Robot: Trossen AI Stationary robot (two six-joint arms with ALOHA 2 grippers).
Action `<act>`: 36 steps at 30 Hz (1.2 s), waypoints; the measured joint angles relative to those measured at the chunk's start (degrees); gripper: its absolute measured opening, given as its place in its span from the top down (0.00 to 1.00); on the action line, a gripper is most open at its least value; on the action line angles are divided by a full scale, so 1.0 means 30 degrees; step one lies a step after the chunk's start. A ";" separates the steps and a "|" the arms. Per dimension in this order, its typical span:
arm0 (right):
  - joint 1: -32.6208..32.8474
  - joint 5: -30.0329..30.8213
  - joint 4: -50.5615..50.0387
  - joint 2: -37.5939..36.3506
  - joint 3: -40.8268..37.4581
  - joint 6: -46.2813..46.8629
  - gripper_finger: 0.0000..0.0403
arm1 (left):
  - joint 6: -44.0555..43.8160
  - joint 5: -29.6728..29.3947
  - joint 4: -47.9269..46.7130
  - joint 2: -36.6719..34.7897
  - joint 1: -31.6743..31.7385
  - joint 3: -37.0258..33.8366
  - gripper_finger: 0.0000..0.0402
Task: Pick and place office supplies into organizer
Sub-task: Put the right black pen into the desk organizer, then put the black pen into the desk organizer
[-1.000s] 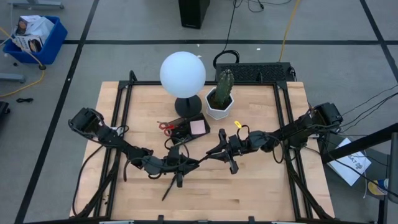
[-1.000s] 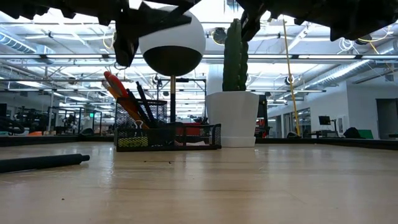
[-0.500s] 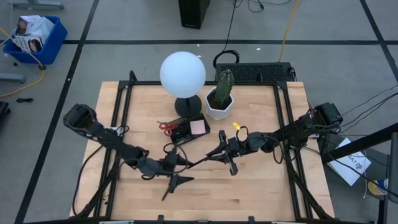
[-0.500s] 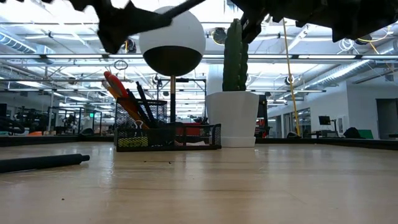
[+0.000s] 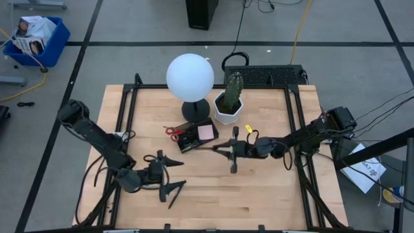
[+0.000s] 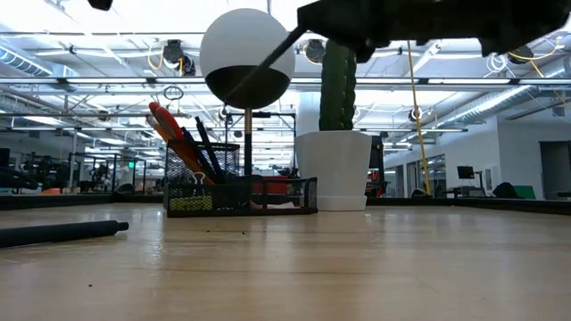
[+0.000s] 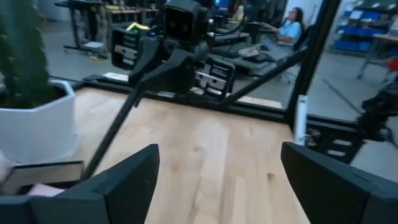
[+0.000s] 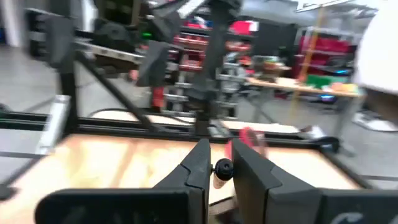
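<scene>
My right gripper (image 5: 224, 150) hangs over the table's middle, shut on a slim black pen (image 5: 208, 148). The pen's free end points toward the black organizer (image 5: 194, 137). The organizer stands in front of the lamp base and holds red-handled scissors (image 5: 171, 131), a pink sticky-note pad (image 5: 206, 132) and pens (image 6: 203, 147). My left gripper (image 5: 172, 175) is open and empty over the near left of the table. A second black pen (image 5: 172, 199) lies flat on the wood beside it. My right gripper pinches the pen near one end between its two fingers; the round end (image 8: 222, 167) shows between the fingertips. The fingers come from the table's right. The pen (image 7: 115, 127) sticks out ahead of them, slanting downward (image 6: 263, 67), clear of the table.
A lamp with a white globe (image 5: 189, 76) and a white hexagonal cactus pot (image 5: 229, 109) stand just behind the organizer. A small yellow tag is attached to my right gripper's arm. Black frame rails run along the table's left and right sides. Bare wood spreads across the near half.
My left gripper has opened, let go of the pen and drawn back toward the table's left edge. My right gripper keeps the pen and has shifted a little toward the far edge. The pen's free end has swung toward the organizer.
</scene>
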 joint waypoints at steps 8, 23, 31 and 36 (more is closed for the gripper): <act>-0.1900 0.0433 -0.7164 0.0141 0.4302 -0.0251 0.90 | 0.0164 -0.0856 -0.0239 -0.0166 -0.0325 0.0000 0.14; -0.5223 -0.2650 -1.1774 0.5319 1.0329 -0.0477 0.90 | -0.0444 -0.0696 -0.0588 -0.0159 -0.0596 -0.0007 0.16; -0.5637 -0.2724 -1.1563 0.7043 1.1508 -0.0394 0.82 | -0.0426 -0.0696 -0.0450 -0.0159 -0.0975 -0.0022 0.14; -0.5910 -0.3927 -1.1322 0.7009 1.1530 0.0115 0.73 | -0.0462 -0.0696 -0.0588 -0.0159 -0.0975 -0.0022 0.15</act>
